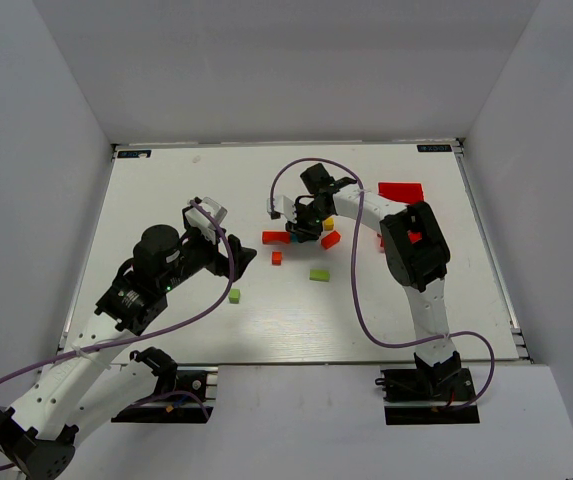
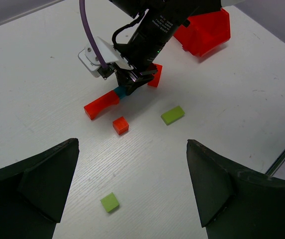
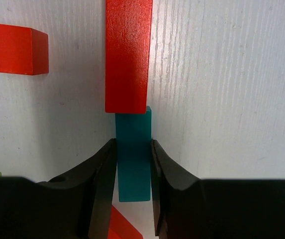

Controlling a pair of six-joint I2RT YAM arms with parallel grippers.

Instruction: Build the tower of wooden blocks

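1. The right pincer [image 3: 132,148] is pictured closed narrowly on a teal block [image 3: 133,172], which is clamped between both fingers.
2. The block's far end is butted against a long red bar [image 3: 127,50] laid on the white surface [image 3: 222,99]. A red cube [image 3: 15,49] is set near the bar.
3. A flat green block [image 2: 172,114] and a small green block [image 2: 110,202] are scattered well apart.
4. The left pincer [image 2: 132,169] is held wide open with nothing gripped. A red tray [image 2: 207,32] is seen beyond.
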